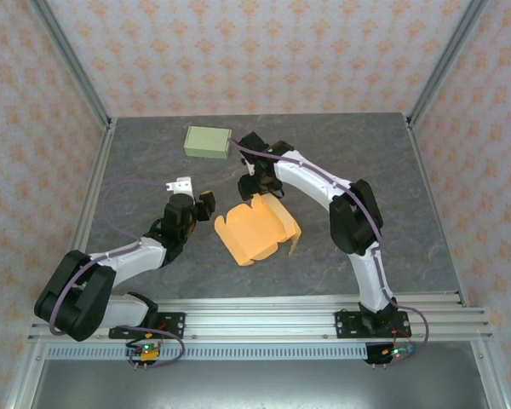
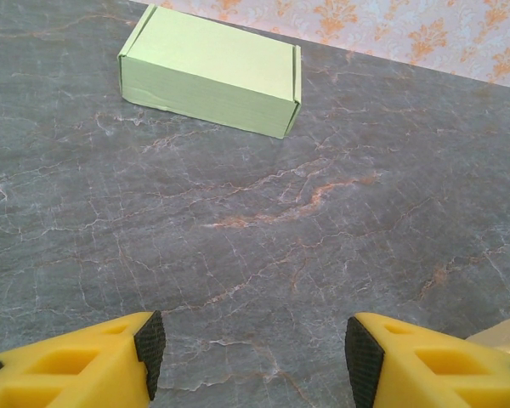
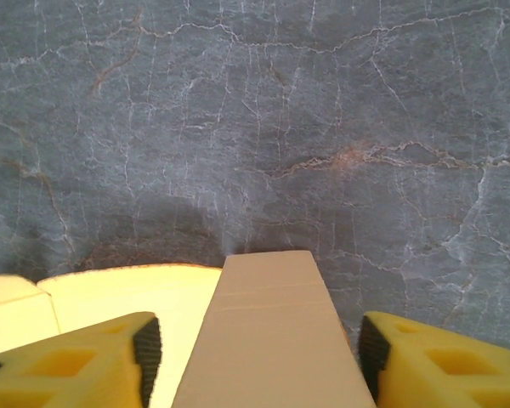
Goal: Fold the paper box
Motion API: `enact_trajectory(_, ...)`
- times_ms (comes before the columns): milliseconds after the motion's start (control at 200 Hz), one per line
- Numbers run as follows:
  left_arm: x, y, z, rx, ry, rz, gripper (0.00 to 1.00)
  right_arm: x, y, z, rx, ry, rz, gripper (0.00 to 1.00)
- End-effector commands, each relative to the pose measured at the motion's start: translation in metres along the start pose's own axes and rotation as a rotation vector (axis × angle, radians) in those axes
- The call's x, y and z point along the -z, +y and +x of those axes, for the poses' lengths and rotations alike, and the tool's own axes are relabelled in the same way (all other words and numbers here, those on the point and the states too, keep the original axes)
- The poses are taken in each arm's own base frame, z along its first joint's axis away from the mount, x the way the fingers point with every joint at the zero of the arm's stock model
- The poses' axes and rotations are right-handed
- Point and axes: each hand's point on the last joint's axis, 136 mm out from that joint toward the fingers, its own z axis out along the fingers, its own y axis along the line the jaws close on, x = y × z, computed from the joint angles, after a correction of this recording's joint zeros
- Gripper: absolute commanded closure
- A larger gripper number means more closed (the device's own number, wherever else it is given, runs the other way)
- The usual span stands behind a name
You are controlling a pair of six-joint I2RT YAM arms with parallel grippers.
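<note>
We see the orange paper box [image 1: 255, 230] lying open near the middle of the table [image 1: 392, 170], between the two arms. It is only partly folded: its side walls are raised, its inside faces up and loose flaps stick out along its edges. At its far edge one pale flap [image 3: 268, 340] stands up.

The right gripper [image 1: 254, 183] hangs over that far edge. In the right wrist view the flap rises between the two yellow fingers [image 3: 110, 361]. They stand roughly half apart. A strip of the box's yellow inside shows between the flap and the left-hand pad, so we judge the flap straddled rather than pinched. We cannot tell whether the other pad touches the flap.

The left gripper [image 1: 201, 203] sits just beside the box's left edge, low over bare table. Its fingers [image 2: 110, 361] are also about half open, with nothing but grey marbled surface between them. A sliver of the box's edge shows at the lower right corner of the left wrist view.

Farther back, well apart from the orange box, a pale green box [image 1: 208, 141] lies fully folded and closed near the rear of the table.
</note>
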Motion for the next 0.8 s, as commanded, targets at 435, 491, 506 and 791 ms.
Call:
enact_trajectory(435,-0.003,0.002,-0.003,0.019,-0.011,-0.006,0.39,-0.052,-0.019,0.036,0.067,0.173,0.103,0.55)
enact_trajectory(491,-0.003,0.002,-0.003,0.021,-0.011,-0.005,0.39,-0.047,-0.016,0.039,0.098,0.176,0.078,0.55)
enact_trajectory(506,-0.003,0.001,-0.003,0.020,-0.010,-0.003,0.39,-0.046,-0.014,0.040,0.110,0.176,0.069,0.56)
enact_trajectory(791,-0.006,0.002,0.000,0.027,-0.003,-0.006,0.39,-0.027,-0.014,0.049,0.308,0.110,0.026,0.61)
